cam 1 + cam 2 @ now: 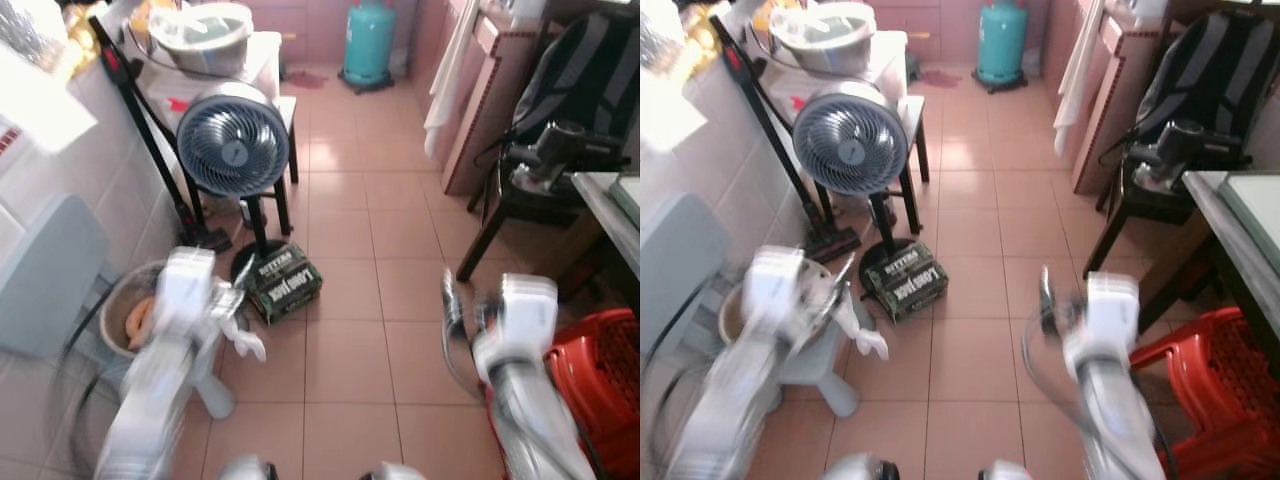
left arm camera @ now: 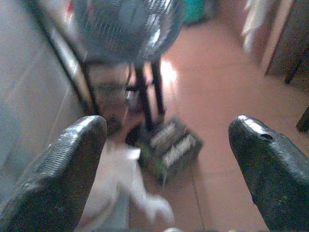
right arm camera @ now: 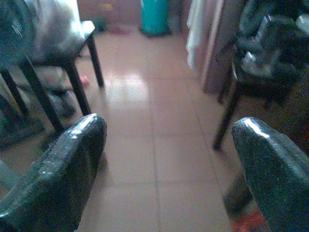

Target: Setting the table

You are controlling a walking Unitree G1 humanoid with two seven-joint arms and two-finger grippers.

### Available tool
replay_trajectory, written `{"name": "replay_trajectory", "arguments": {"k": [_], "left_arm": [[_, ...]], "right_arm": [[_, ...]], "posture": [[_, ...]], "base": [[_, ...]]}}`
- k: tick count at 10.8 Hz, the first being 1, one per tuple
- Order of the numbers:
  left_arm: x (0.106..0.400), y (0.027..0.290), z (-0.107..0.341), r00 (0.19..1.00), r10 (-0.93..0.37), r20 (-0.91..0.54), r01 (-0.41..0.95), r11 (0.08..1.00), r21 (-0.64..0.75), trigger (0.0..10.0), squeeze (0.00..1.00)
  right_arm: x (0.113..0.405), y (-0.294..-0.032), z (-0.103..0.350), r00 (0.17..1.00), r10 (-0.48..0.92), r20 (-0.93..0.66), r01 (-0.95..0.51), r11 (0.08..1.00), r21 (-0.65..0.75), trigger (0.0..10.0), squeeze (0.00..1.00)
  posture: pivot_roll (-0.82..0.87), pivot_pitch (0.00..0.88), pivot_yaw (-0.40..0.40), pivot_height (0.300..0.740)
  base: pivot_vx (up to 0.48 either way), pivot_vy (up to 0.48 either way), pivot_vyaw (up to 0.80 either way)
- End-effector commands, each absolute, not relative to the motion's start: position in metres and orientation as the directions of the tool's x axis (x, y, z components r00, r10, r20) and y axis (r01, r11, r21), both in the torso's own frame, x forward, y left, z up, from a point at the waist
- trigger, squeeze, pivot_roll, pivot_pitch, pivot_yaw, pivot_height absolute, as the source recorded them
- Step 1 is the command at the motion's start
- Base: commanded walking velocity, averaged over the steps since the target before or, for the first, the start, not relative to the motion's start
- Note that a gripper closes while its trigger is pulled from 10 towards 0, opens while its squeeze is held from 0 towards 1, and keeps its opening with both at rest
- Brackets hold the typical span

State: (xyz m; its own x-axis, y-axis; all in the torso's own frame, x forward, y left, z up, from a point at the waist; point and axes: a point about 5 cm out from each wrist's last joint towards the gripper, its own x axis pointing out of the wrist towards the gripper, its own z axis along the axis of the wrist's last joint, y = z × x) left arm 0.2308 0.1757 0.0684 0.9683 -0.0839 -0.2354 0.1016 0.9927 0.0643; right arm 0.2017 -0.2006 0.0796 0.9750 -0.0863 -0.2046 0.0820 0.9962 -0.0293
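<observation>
Bucket (image 1: 122,312) at nine o'clock holding something orange, red chair (image 1: 600,375) at four o'clock, pink tiled floor (image 1: 350,330), fan (image 1: 233,145) at eleven o'clock, left gripper (image 2: 169,159) and right gripper (image 3: 169,164) both spread open, empty.

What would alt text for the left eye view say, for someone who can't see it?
A robot's two blurred silver arms reach over a pink tiled floor, with a round fan and a dark printed box on the left. A teal gas cylinder stands far back; a red plastic chair sits on the right.

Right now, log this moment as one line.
walking, blurred | left gripper open, empty | right gripper open, empty | ahead: fan, tiled floor
</observation>
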Motion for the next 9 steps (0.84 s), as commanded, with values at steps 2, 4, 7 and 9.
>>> {"name": "replay_trajectory", "arguments": {"k": [2, 4, 7, 9], "left_arm": [[0.234, 0.175, 0.08, 0.978, -0.069, -0.198, 0.078, 0.996, 0.042, 10.0, 0.0], [0.235, 0.173, 0.082, 0.98, -0.047, -0.192, 0.057, 0.997, 0.048, 10.0, 0.0], [0.242, 0.165, 0.087, 0.979, -0.076, -0.191, 0.085, 0.996, 0.038, 10.0, 0.0], [0.243, 0.164, 0.087, 0.976, -0.094, -0.196, 0.104, 0.994, 0.039, 10.0, 0.0]], "right_arm": [[0.215, -0.193, 0.087, 0.98, -0.078, -0.185, 0.066, 0.995, -0.072, 10.0, 0.0], [0.218, -0.181, 0.091, 0.985, -0.004, -0.173, 0.009, 1.0, 0.025, 10.0, 0.0], [0.218, -0.183, 0.091, 0.985, -0.023, -0.172, 0.026, 0.999, 0.018, 10.0, 0.0], [0.217, -0.184, 0.091, 0.984, -0.043, -0.174, 0.052, 0.998, 0.047, 10.0, 0.0]], "posture": [[-0.02, 0.0, 0.002, 0.74], [-0.01, 0.0, -0.01, 0.74], [-0.02, 0.0, 0.009, 0.74], [-0.02, 0.0, 0.024, 0.74]], "base": [[0.0, 0.0, 0.0], [0.0, 0.0, 0.0], [-0.325, 0.0, 0.0], [-0.373, 0.0, 0.0]]}}
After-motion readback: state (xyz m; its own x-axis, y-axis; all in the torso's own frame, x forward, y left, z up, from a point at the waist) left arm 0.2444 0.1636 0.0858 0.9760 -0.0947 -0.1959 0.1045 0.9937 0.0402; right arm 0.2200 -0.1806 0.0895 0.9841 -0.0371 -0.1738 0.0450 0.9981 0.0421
